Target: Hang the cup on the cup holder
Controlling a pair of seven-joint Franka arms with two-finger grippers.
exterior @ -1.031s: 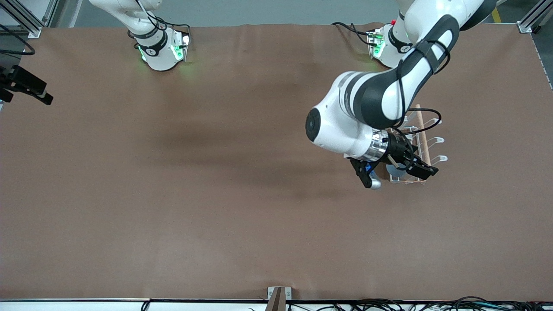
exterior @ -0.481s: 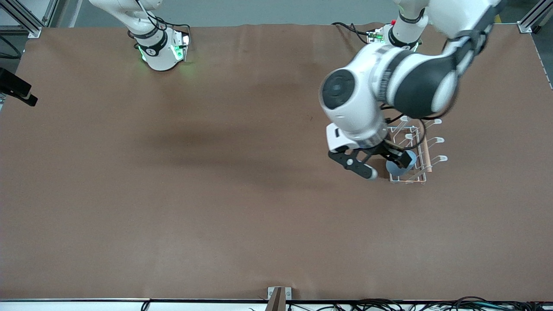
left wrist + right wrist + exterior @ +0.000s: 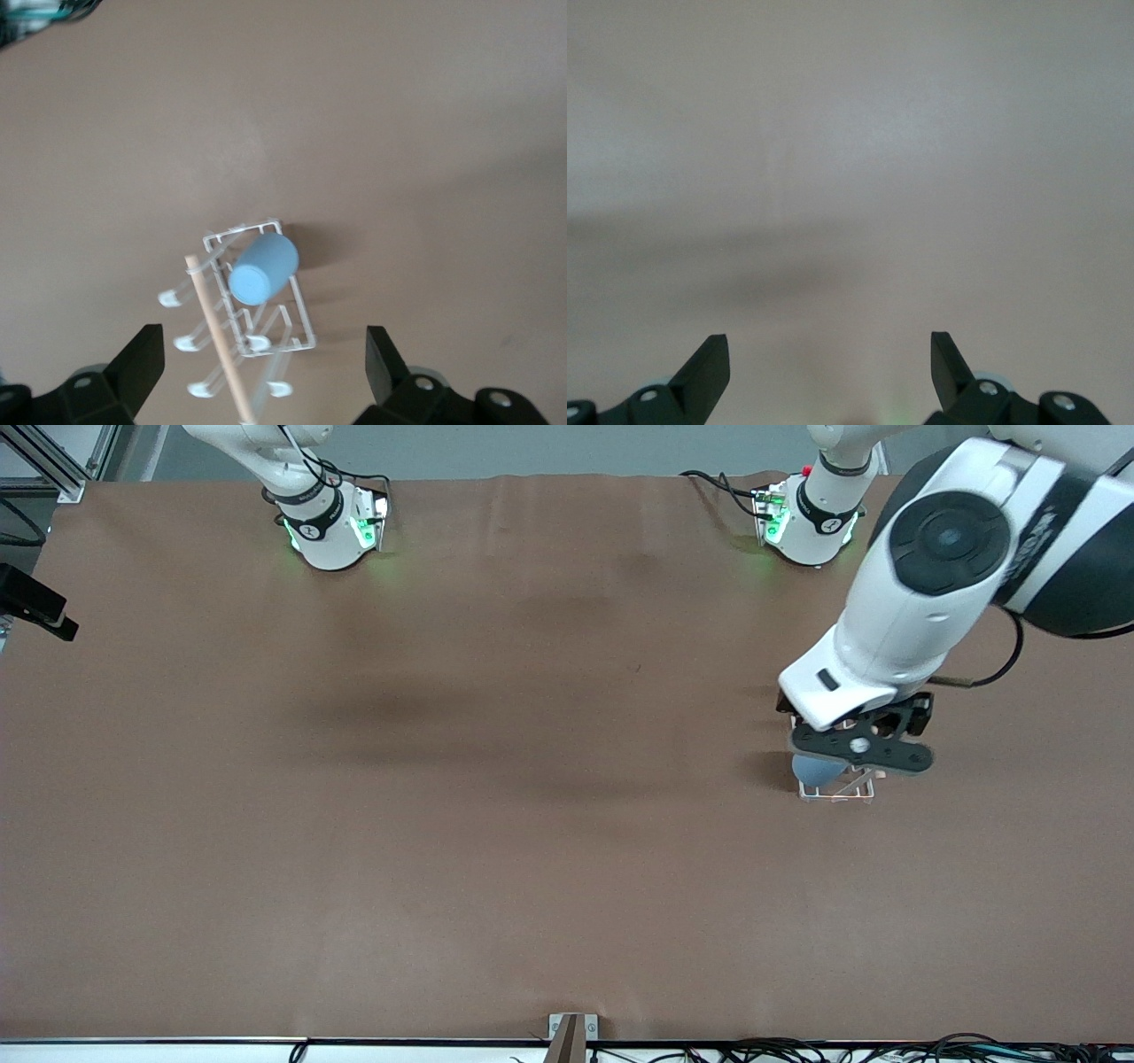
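Cup hangs tilted on cup holder, base upward, beneath wide-open, empty left gripper.

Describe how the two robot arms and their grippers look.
Both arms are glossy white with black joint bands and thin black cables along the links; each base glows green. The left arm's big joint carries a round black cap. The left gripper and the right gripper look alike: two flat black wedge-shaped fingers on black mounts with small silver screws.
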